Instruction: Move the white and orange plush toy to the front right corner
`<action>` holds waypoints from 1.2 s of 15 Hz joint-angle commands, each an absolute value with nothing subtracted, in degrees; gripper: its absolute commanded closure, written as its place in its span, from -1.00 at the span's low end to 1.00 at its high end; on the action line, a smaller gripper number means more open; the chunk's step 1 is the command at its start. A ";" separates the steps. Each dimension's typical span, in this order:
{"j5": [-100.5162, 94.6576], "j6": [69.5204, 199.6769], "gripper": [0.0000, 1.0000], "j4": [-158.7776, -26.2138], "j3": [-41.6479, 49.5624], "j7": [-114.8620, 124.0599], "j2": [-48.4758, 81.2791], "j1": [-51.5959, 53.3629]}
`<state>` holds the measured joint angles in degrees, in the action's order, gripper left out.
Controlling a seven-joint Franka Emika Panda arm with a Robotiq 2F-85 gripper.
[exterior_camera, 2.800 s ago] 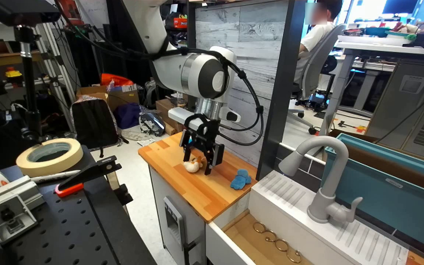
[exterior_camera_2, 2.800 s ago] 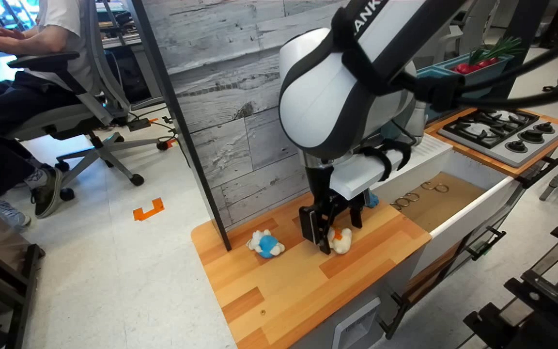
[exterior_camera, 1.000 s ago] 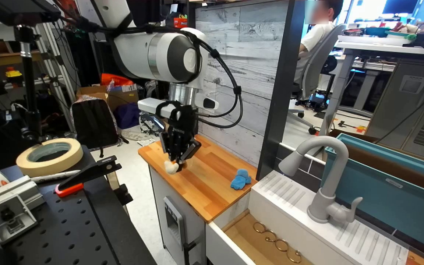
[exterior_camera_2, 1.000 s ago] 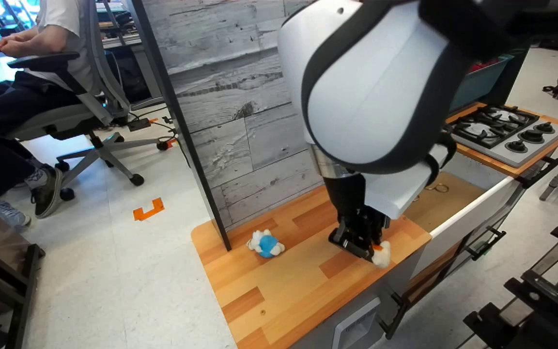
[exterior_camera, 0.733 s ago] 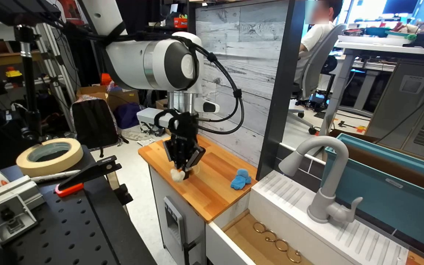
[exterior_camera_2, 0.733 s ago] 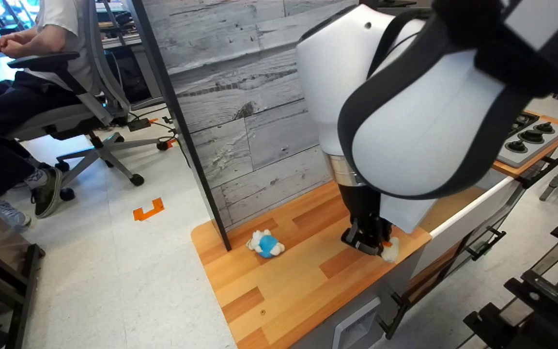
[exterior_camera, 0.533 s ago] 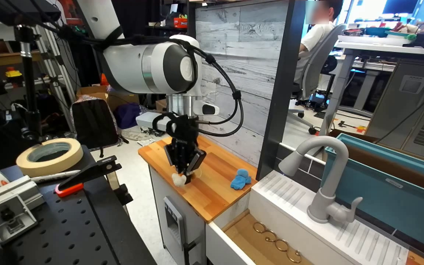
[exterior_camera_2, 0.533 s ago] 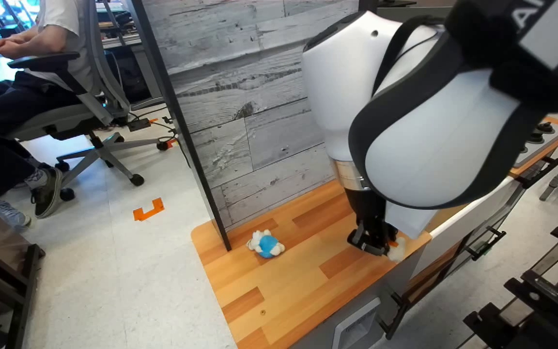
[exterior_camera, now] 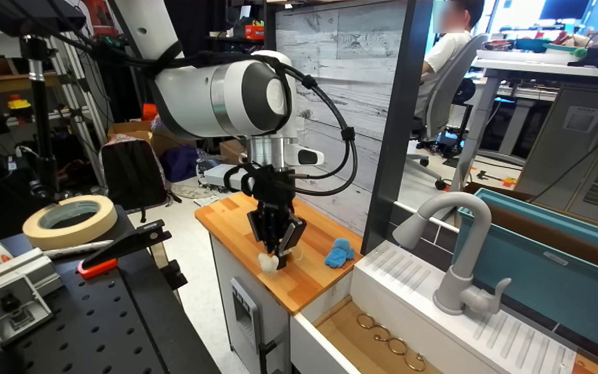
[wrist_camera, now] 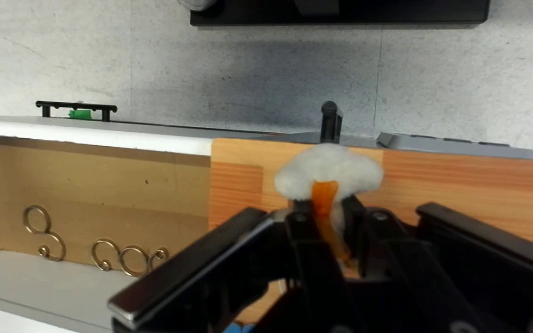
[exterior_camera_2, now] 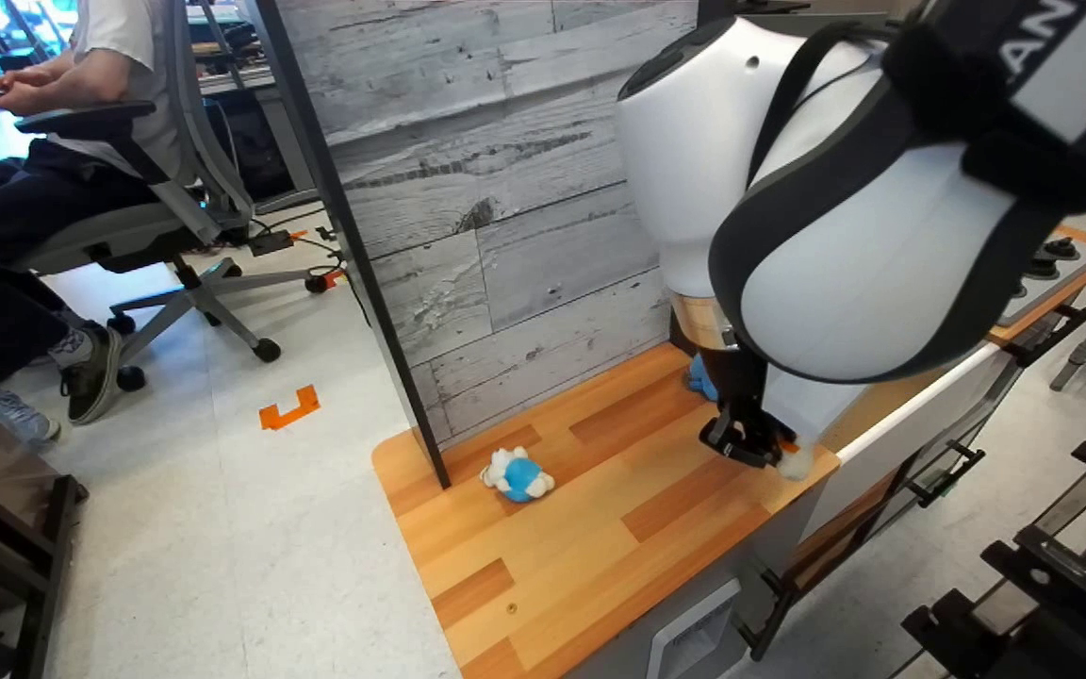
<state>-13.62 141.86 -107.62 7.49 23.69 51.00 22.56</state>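
On the left of the counter, in an exterior view, a white and blue plush toy lies in front of the wood-grain wall panel. Further right, a blue plush toy shows only in part at the rear, the Panda arm hiding the rest. Neither seems to belong to the task.

Next comes the gripper, pointing down, its fingertips clamped on the white and orange plush toy. The wrist view shows the pinch best: an orange part runs between the tips, and a fluffy white lump bulges out past them. The pick, then, is done, and the carry looks nearly finished. The toy is over the counter close to its front edge and near the front right corner, though in the wrist view a stretch of wood shows between the two. Whether its underside touches the counter or hangs just above, I cannot tell.

What is left, I judge, is a short shift toward that corner, then setting down, letting go and backing off. Farthest right, past the corner, are the open white-walled drawer, a drop to stay clear of, and a partly hidden stove top.
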 commanded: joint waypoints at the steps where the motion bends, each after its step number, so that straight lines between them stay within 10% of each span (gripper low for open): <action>1: -13.73 141.78 0.92 -107.38 8.43 25.15 51.15 22.26; 4: -13.96 141.15 0.92 -106.60 8.63 24.98 52.27 22.36; 5: -13.97 141.03 0.80 -106.43 8.68 25.00 52.56 22.40; 6: -14.08 140.80 0.17 -106.14 8.90 25.09 52.88 22.50; 15: -14.00 141.19 -0.97 -105.70 8.31 23.20 51.27 21.93; 18: -14.10 141.56 -1.00 -108.52 6.94 21.67 48.07 22.06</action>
